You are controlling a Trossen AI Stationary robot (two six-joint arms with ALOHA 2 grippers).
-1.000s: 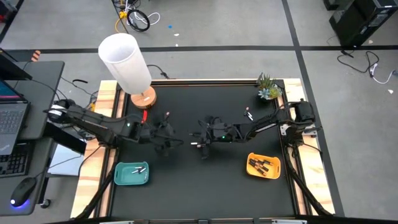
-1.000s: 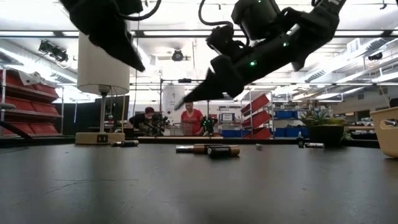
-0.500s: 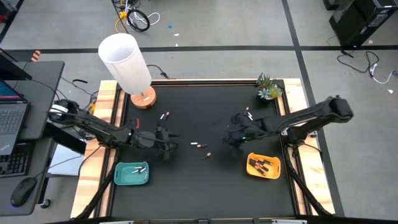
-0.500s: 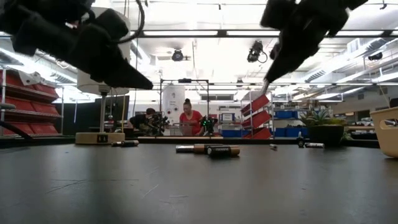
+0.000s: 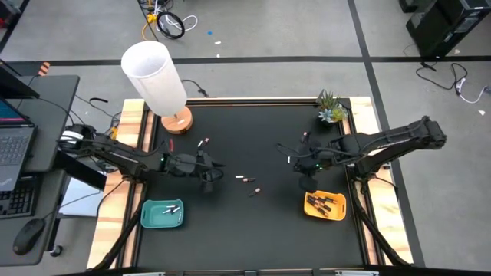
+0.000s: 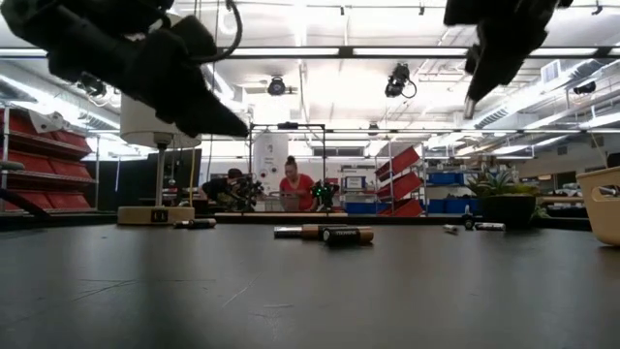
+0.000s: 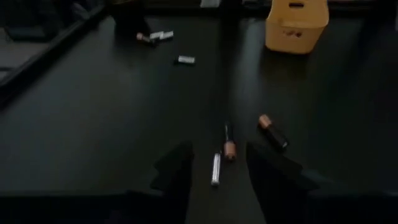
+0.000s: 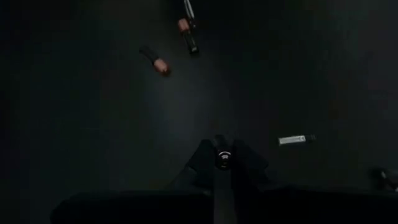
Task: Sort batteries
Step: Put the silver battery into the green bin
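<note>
Right pincer (image 8: 221, 163) apparently pinching a battery (image 8: 222, 158), over the dark top near the orange tray (image 5: 326, 205).

1. The high camera hangs over the desk (image 5: 253, 222) and looks straight down on all of it.
2. The low camera sits at desk-top height and looks flat across into the room behind.
3. Each wrist camera rides on its arm, close above the dark top.
4. All four views share the batteries (image 5: 247, 184) (image 6: 325, 233) (image 7: 225, 149) (image 8: 186, 30) in the middle.
</note>
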